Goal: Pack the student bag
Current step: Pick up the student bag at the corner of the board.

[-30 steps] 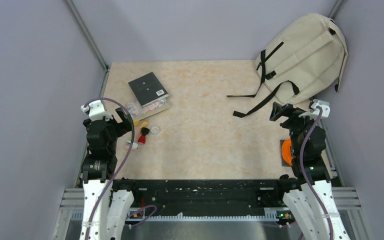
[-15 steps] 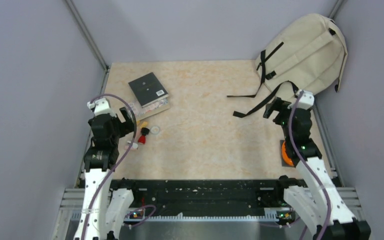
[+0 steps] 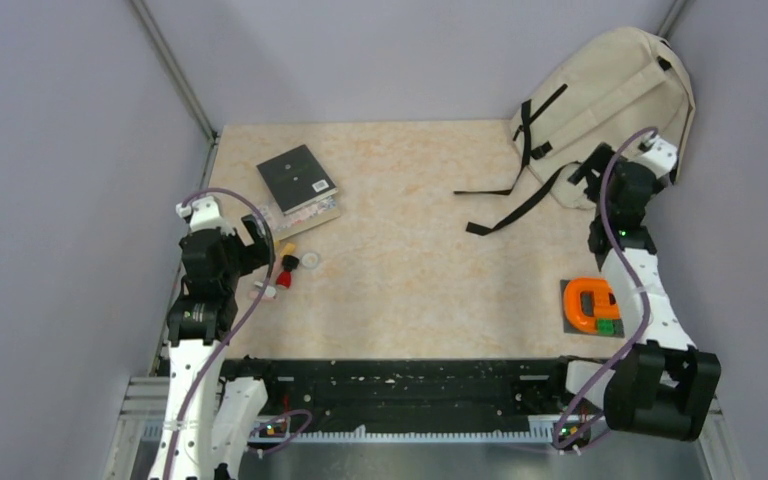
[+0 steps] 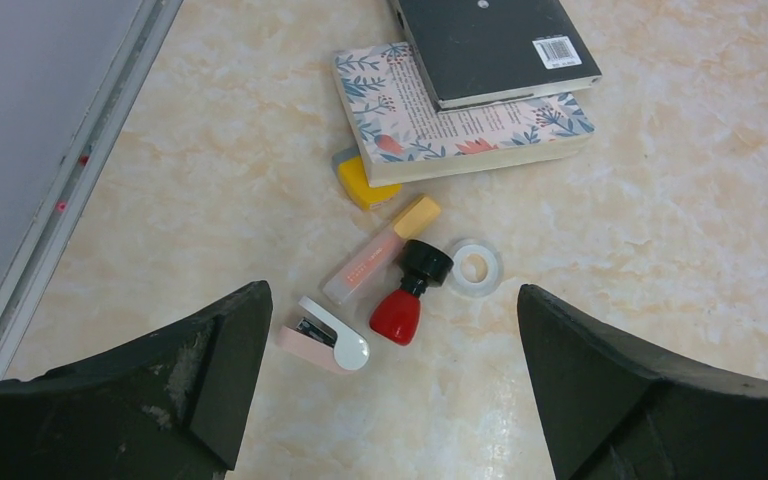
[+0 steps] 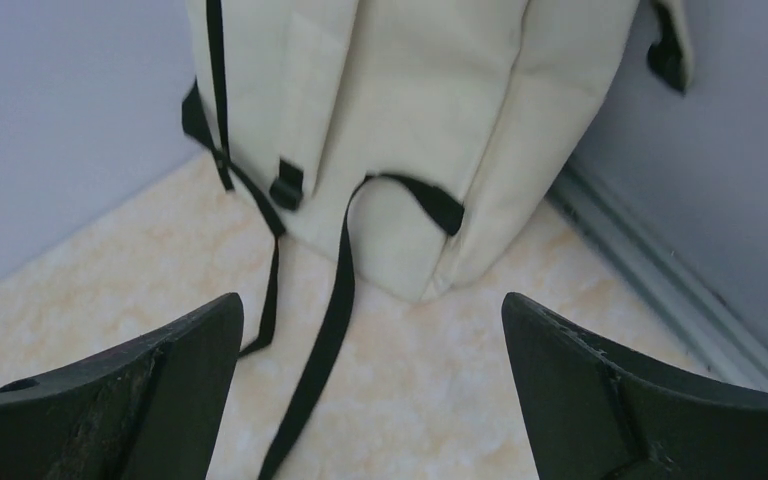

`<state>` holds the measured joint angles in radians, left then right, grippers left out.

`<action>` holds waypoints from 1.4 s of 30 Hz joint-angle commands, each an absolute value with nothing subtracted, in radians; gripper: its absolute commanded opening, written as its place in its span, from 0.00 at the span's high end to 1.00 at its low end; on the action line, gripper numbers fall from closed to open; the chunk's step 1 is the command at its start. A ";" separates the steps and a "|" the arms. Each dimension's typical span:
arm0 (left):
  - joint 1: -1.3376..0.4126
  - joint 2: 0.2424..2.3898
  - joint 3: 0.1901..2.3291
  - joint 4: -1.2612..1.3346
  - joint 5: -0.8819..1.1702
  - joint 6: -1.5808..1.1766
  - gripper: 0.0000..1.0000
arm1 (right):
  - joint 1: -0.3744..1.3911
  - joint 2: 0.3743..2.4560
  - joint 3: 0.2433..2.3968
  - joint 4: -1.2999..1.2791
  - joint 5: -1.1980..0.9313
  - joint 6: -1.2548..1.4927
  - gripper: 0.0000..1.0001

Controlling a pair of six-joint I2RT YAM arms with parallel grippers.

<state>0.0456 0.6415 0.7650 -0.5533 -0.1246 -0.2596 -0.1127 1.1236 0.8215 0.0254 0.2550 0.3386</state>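
Note:
The student bag (image 3: 605, 100), cream with black straps, leans in the far right corner against the walls. My right gripper (image 3: 594, 163) hangs open just in front of its lower edge. In the right wrist view the bag (image 5: 410, 100) fills the top and a black strap (image 5: 330, 330) trails over the table between the open fingers of the right gripper (image 5: 372, 300). My left gripper (image 3: 255, 235) is open at the left side. Below the left gripper (image 4: 392, 295) lie a red bottle (image 4: 398, 312), a stapler (image 4: 328, 336), a yellow-capped tube (image 4: 378, 252) and a tape roll (image 4: 475, 268).
A black notebook (image 3: 296, 178) lies on a floral book (image 4: 460, 125), with a yellow eraser (image 4: 364, 185) beside it. An orange piece on a grey plate (image 3: 590, 302) sits near the right arm's base. Walls close in the table on the left, back and right.
My right arm has reached forward and to the right, up to the bag, uncovering the orange piece. The left arm has barely shifted. Both grippers stay open.

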 commanded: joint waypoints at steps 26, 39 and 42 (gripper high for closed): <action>0.042 0.580 0.778 -0.520 0.030 -0.261 0.03 | -0.279 2.087 1.899 0.072 0.208 0.429 0.10; 0.042 0.589 0.775 -0.520 -0.005 -0.261 0.03 | -0.280 2.221 2.102 0.082 0.153 0.406 0.16; 0.043 0.589 0.775 -0.520 -0.005 -0.261 0.03 | -0.281 2.241 2.145 0.103 0.069 0.392 0.35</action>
<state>0.0441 0.5896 0.7650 -0.5529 0.0063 -0.2600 -0.2718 2.2135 2.0480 0.0399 0.1642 0.4149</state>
